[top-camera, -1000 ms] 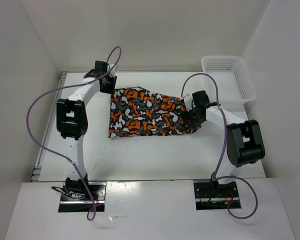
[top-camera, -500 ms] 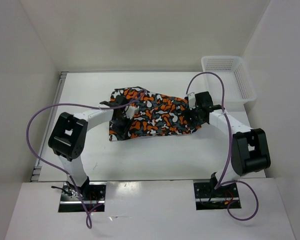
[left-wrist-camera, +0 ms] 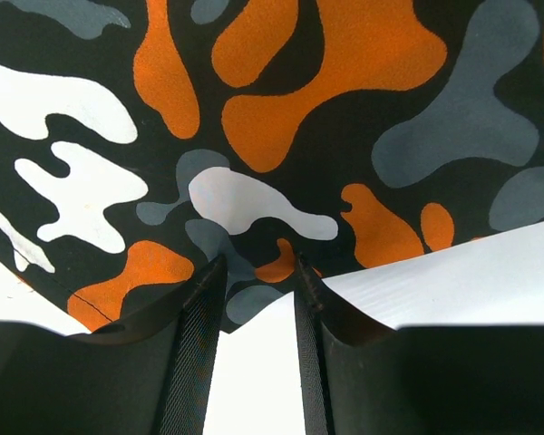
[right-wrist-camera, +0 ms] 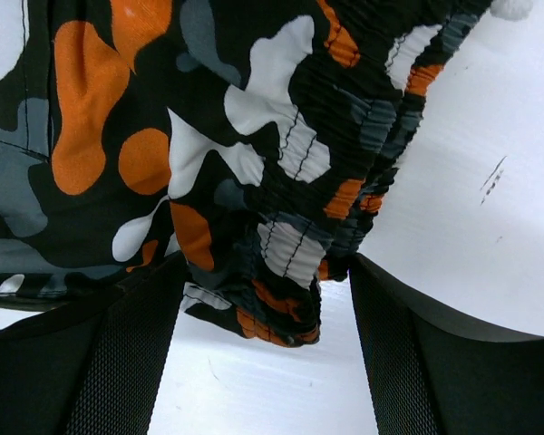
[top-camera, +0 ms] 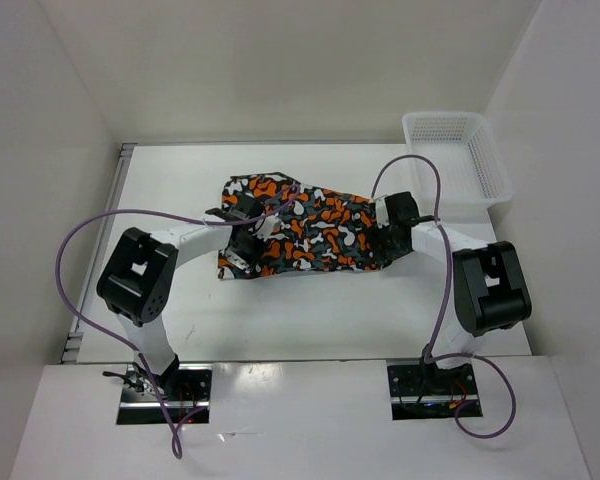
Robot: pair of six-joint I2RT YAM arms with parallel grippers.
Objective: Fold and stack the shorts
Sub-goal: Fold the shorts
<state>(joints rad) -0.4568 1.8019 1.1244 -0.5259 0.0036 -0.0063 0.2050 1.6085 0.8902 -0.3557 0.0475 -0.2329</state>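
Where the white table (top-camera: 310, 310) runs between the two arm bases and the back wall, the camouflage shorts (top-camera: 310, 230) lie spread across its middle, flat for the most part, one end toward the left arm and the gathered elastic waistband (right-wrist-camera: 344, 145) toward the right arm; the left arm (top-camera: 140, 275) bends in from its base and reaches over the near left corner of the cloth; the right arm (top-camera: 490, 285) folds back on itself and comes in at the waistband end; the white mesh basket (top-camera: 442, 118) sits in the far right corner of the table, well apart from the shorts; the left gripper (left-wrist-camera: 254, 272) hangs low over the hem, its jaws released with a narrow gap, bare table showing between them and the edge of the cloth just at their tips; the right gripper (right-wrist-camera: 267, 263) is spread wide and clasps nothing, a bunched corner of the waistband lying between its fingers (right-wrist-camera: 136, 353) without being pinched; a purple cable (top-camera: 90, 230) loops out from the left arm, and another (top-camera: 435, 190) arcs above the right wrist.
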